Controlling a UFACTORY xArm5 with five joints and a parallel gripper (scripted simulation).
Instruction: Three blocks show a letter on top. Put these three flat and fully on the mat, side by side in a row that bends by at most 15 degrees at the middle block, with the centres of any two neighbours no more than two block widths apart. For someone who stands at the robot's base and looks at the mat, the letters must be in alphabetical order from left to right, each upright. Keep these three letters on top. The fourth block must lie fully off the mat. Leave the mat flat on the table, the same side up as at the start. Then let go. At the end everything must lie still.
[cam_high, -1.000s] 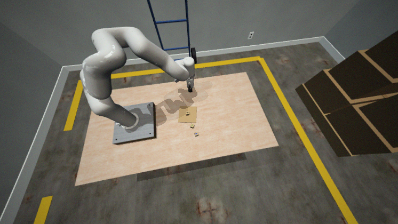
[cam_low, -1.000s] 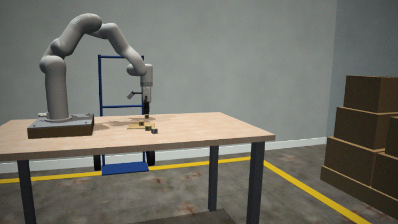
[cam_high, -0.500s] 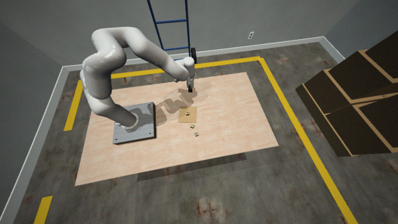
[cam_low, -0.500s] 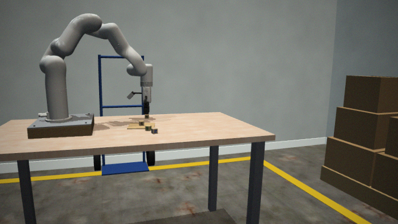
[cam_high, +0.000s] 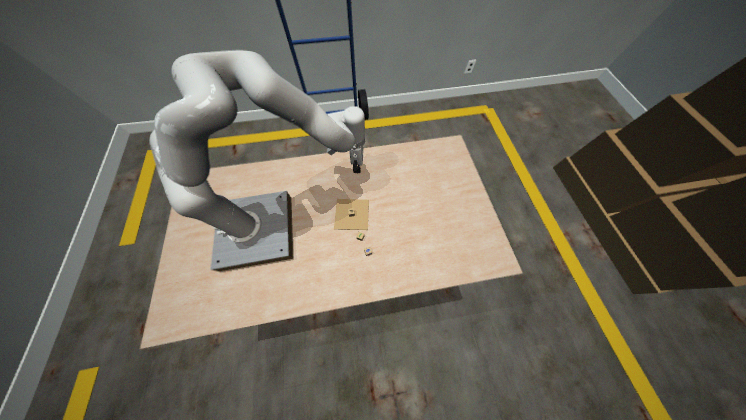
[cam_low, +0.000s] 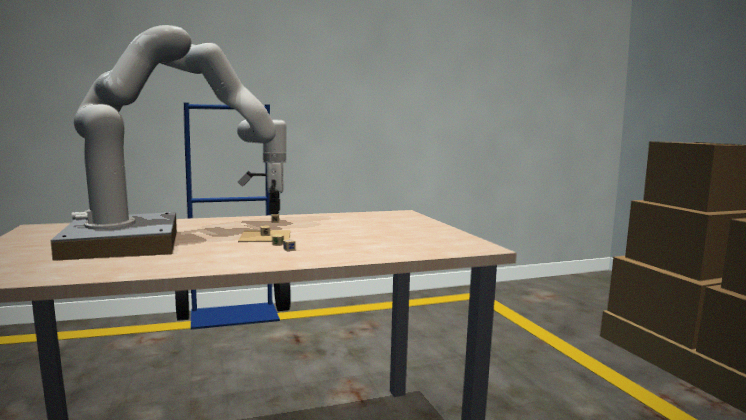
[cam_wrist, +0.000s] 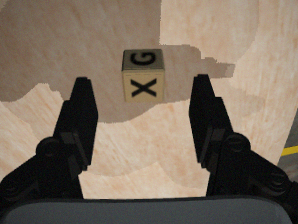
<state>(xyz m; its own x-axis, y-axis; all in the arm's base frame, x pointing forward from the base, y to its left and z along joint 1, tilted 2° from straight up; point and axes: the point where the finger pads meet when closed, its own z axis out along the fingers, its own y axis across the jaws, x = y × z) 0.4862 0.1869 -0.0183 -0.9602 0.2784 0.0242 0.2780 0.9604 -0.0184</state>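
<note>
Grey base plate (cam_high: 250, 255) (cam_low: 114, 246): at the left on the wooden table (cam_high: 443, 208) (cam_low: 365, 237), carrying the white arm (cam_high: 182, 151) (cam_low: 107, 166).
Blue hand truck (cam_high: 321, 39) (cam_low: 187, 151): behind the table, against the wall side.
Yellowish mat (cam_high: 341, 223) (cam_low: 250, 238): flat on the table, past the base plate.
Block on the mat (cam_high: 355, 210) (cam_low: 265, 230): within the mat's edges; its top mark is too small to read.
Gripper (cam_high: 356, 169) (cam_low: 275, 211) (cam_wrist: 142, 94): pointing down above the far side of the table, fingers well over halfway apart, holding nothing.
Far block (cam_low: 275, 218) (cam_wrist: 143, 76): off the mat, below the gripper; two faces show G and X.
Green-marked block (cam_high: 360, 236) (cam_low: 277, 240): off the mat, near its edge.
Blue-marked block (cam_high: 368, 251) (cam_low: 289, 244): also off the mat, further right.
Brown boxes (cam_high: 673, 208) (cam_low: 662, 234): stacked at the far right.
Row: only one block lies on the mat.
</note>
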